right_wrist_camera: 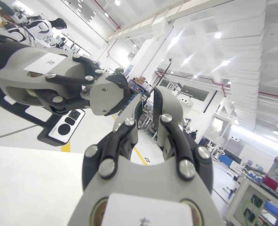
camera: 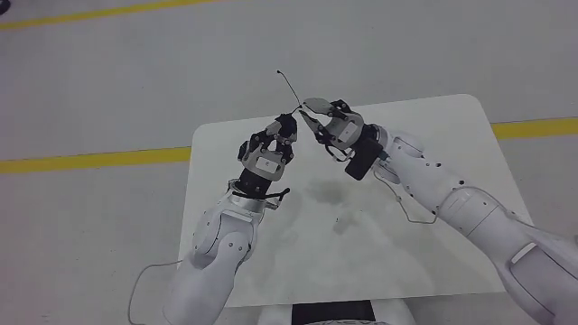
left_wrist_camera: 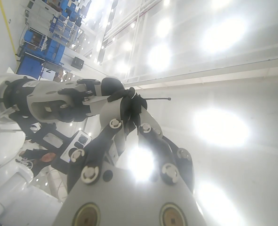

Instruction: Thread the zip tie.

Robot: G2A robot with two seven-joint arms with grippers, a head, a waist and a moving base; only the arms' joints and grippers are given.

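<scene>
**Top view.** The left jaws, just left of frame centre, are closed on the lower end of the tie. We see the thin black strap rise from them toward the upper middle of the frame, its tip free. In the left wrist view the tie sticks out past the pinched pads. The right jaws sit just right of the left ones; we cannot tell whether they touch. They stand narrowly apart, and we see nothing between them. The left arm and right arm meet over the upper edge of the white worktop. Yellow lines cross the grey floor around it.
</scene>
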